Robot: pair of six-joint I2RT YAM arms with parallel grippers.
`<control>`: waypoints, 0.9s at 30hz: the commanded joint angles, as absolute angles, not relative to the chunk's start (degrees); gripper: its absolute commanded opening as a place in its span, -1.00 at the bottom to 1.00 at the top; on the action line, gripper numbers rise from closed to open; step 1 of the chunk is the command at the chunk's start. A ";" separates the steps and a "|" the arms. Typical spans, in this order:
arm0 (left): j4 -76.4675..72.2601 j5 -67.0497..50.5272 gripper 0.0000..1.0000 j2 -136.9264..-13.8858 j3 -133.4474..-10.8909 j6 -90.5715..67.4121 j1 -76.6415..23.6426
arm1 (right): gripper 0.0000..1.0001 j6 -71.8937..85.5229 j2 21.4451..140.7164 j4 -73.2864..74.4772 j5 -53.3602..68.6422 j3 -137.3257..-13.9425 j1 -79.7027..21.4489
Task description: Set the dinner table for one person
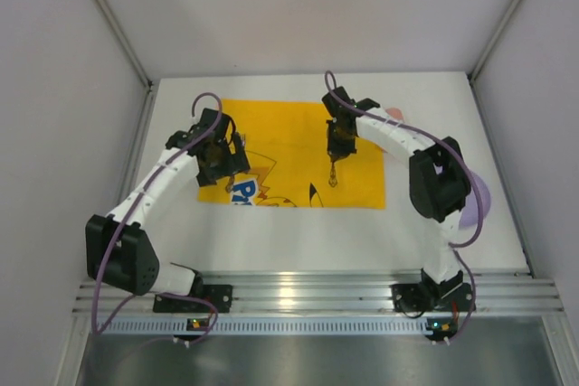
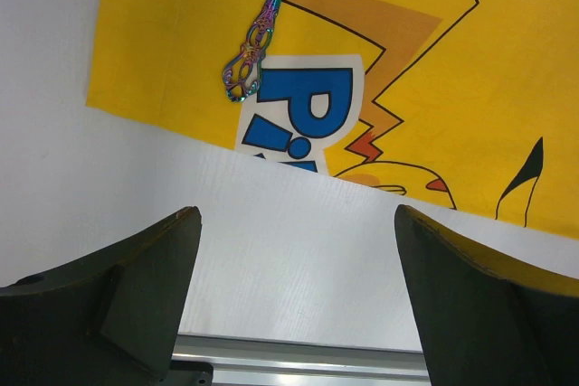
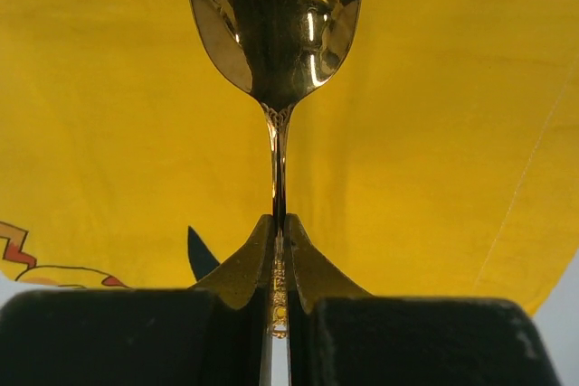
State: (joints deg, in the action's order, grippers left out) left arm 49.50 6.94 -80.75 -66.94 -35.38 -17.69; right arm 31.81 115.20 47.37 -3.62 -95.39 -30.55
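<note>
The white dinner table [image 1: 298,232] carries a yellow cloth [image 1: 289,133] with a cartoon print. My right gripper [image 1: 335,151] hangs over the cloth's right half, shut on the handle of a gold spoon [image 3: 276,24]. The spoon's bowl points away from the fingers above the yellow fabric. My left gripper [image 1: 222,158] hovers over the cloth's left edge, open and with nothing between its fingers [image 2: 136,277]. An iridescent utensil handle [image 2: 251,53] lies on the cloth ahead of the left gripper; its far end is cut off by the view.
A ribbed aluminium rail [image 1: 317,291] runs along the near table edge by the arm bases. A lilac round object [image 1: 477,198] sits at the right, partly behind the right arm. A small pinkish thing [image 1: 395,115] shows beside that arm. White walls enclose the table.
</note>
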 commanded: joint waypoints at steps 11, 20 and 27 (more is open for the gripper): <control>51.94 7.56 0.88 -75.15 -65.21 -32.70 -17.93 | -0.43 29.71 120.77 45.53 -6.33 -98.43 -29.36; 49.40 6.24 0.87 -77.78 -65.04 -32.78 -17.84 | 0.26 30.31 102.70 48.52 -8.79 -94.69 -21.82; 46.94 4.75 0.87 -78.05 -62.76 -33.31 -17.84 | 0.32 35.76 92.03 44.82 -7.91 -81.32 -13.10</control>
